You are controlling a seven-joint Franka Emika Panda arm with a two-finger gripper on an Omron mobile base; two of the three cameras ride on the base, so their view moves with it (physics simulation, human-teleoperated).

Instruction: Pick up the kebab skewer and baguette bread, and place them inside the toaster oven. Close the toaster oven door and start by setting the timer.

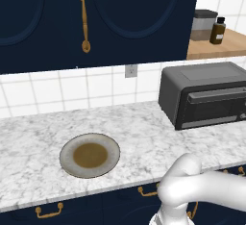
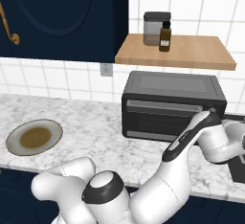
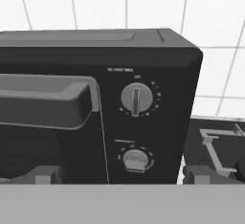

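The marble counter carries a plate, well off to the pincer's left, and the toaster oven, door shut, straight before the pincer. A stove grate sits just right of it.

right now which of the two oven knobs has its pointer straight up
The upper knob on the toaster oven: its bar stands vertical. The lower knob sits with its grip horizontal.
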